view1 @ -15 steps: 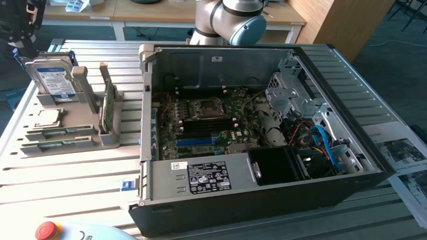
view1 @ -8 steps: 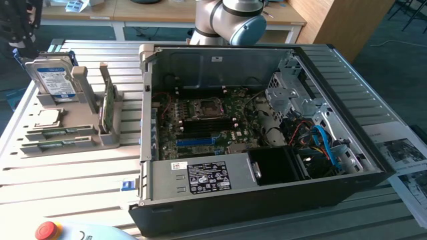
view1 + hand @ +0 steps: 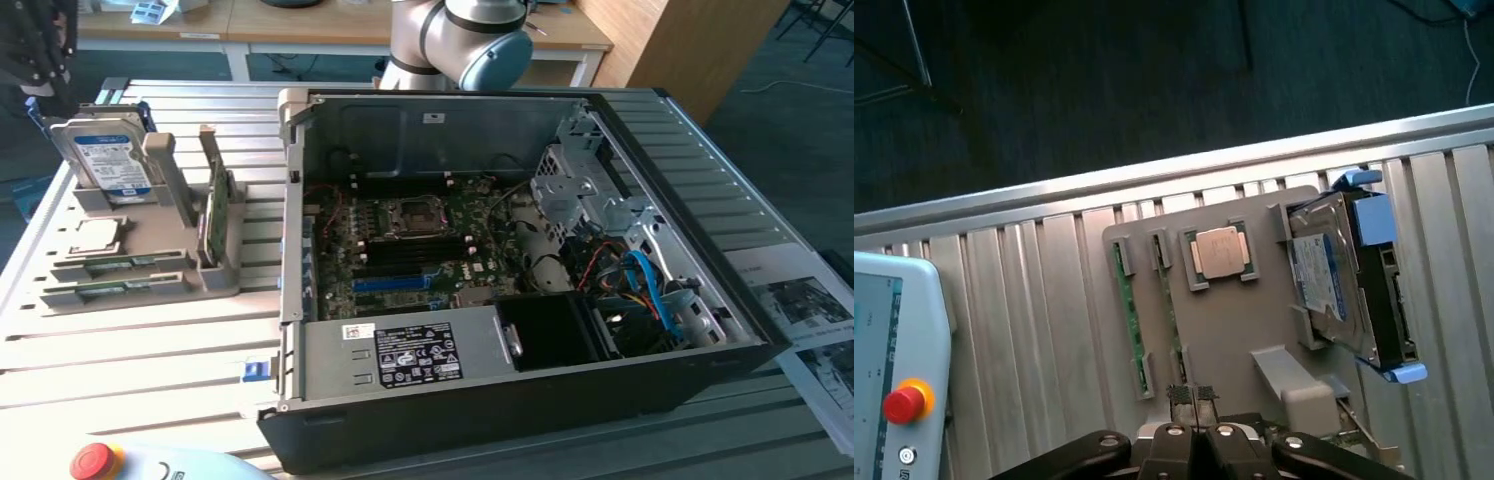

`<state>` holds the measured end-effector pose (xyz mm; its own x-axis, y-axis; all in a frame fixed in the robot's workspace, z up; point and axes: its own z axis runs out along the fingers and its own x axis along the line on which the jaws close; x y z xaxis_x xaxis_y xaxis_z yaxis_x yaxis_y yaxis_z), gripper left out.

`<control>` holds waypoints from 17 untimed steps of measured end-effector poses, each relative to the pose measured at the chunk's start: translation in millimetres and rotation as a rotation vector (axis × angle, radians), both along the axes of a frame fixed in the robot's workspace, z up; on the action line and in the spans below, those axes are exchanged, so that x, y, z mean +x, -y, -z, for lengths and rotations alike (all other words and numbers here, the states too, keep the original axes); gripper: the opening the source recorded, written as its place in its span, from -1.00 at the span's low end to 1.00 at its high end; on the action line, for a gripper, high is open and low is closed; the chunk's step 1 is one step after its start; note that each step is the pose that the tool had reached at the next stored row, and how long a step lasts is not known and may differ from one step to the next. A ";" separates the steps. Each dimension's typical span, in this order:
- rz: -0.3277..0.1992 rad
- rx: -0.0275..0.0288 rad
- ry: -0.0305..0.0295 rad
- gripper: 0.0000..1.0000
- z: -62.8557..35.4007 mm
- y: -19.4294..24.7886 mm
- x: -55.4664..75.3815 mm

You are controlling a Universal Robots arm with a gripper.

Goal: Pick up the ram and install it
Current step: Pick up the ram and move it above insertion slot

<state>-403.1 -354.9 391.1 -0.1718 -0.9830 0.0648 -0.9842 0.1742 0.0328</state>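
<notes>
A ribbed metal table (image 3: 134, 360) bears a grey parts holder (image 3: 220, 283) at the exterior view's left, an open computer case (image 3: 534, 420), and a pendant (image 3: 160, 465) nearest

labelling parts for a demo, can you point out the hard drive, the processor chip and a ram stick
hard drive (image 3: 1322, 283), wrist view, on its blue-white label
processor chip (image 3: 1219, 252), wrist view, middle of its metal lid
ram stick (image 3: 1130, 320), wrist view, green edge at mid-length
</notes>
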 end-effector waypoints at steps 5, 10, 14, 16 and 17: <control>-0.080 0.0000 0.0000 -0.80 0.0 0.0 0.0; -0.143 0.0000 0.0000 -0.80 0.0 0.0 0.0; -0.150 0.0001 0.0001 -0.80 0.1 0.0 0.0; -0.150 0.0000 0.0001 -0.80 0.1 0.0 0.0; -0.152 0.0001 0.0000 -0.80 0.1 0.0 0.0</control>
<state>-403.1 -354.9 391.1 -0.0214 -0.9977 0.0648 -0.9992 0.0236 0.0328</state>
